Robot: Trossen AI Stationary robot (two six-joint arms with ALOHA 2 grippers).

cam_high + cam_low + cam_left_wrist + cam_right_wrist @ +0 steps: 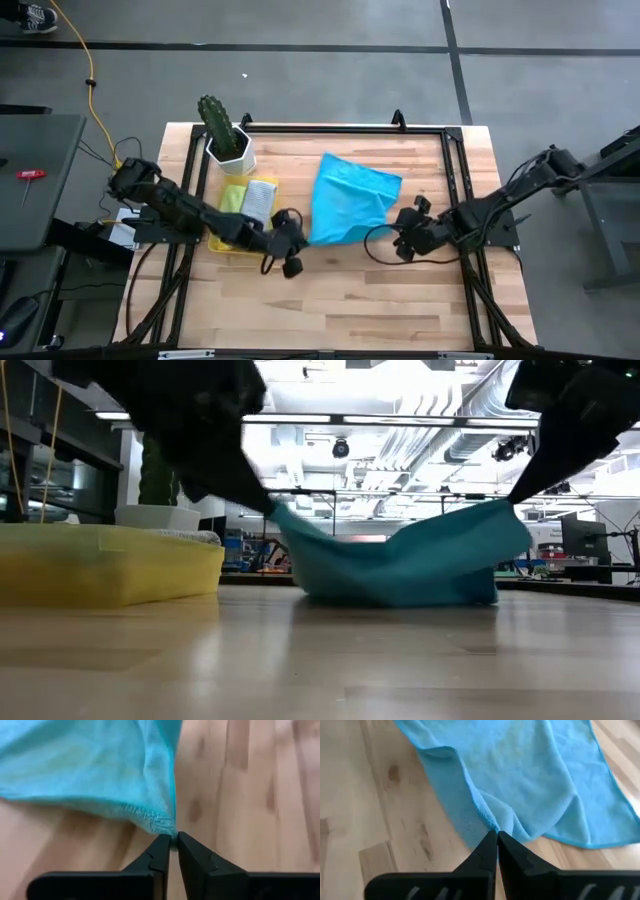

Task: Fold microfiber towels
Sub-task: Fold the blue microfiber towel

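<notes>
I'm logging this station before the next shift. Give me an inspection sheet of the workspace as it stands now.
Surface: wooden table, bare at the front.
Job's things: blue towel rumpled at mid-table, both near corners lifted; green towel and grey towel folded in the yellow tray.
Clutter: potted cactus at the back left, beside the tray.
Grippers: left gripper shut on the blue towel's corner; right gripper shut on its other near corner.
Cables: yellow cable on the floor at the left; dark cable looped by the right gripper.
Surroundings: grey floor, a side table at the left.
</notes>
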